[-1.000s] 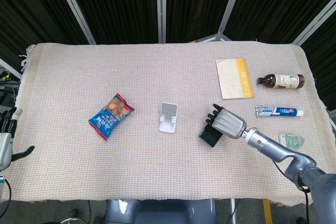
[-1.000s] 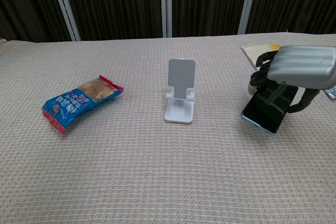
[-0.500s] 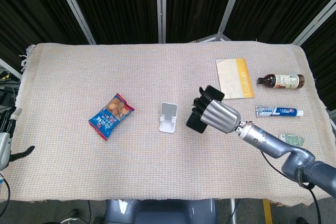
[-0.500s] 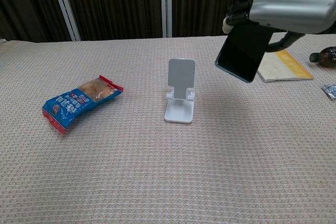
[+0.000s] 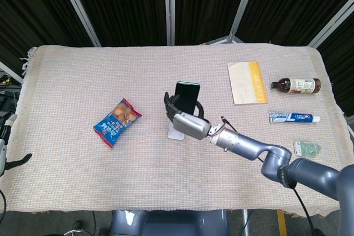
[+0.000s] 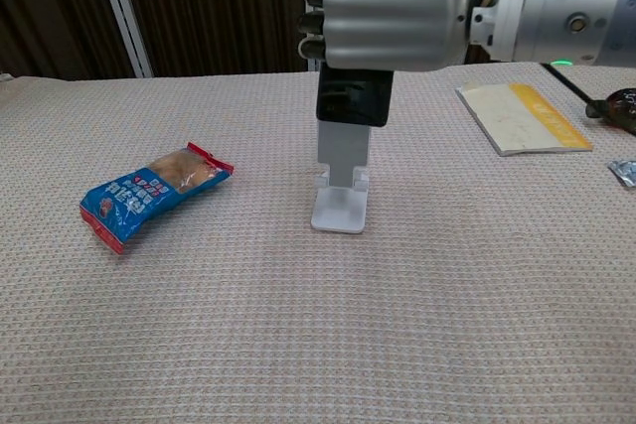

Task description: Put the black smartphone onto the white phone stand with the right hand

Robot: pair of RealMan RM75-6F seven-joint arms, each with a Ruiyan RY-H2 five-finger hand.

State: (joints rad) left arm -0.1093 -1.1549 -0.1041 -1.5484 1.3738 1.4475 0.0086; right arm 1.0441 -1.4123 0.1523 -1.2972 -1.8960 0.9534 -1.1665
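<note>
My right hand grips the black smartphone, holding it upright directly over the white phone stand. In the chest view the phone's lower edge overlaps the top of the stand's back plate; whether they touch I cannot tell. The stand's base sits on the woven cloth at the table's middle. My left hand shows only as a sliver at the far left edge of the head view, off the table; its fingers are not clear.
A blue snack packet lies left of the stand. At the right are a yellow-edged booklet, a brown bottle, a toothpaste tube and a small green packet.
My right hand has carried the phone left from the right of the stand to a spot right above it, and the phone now stands upright.
</note>
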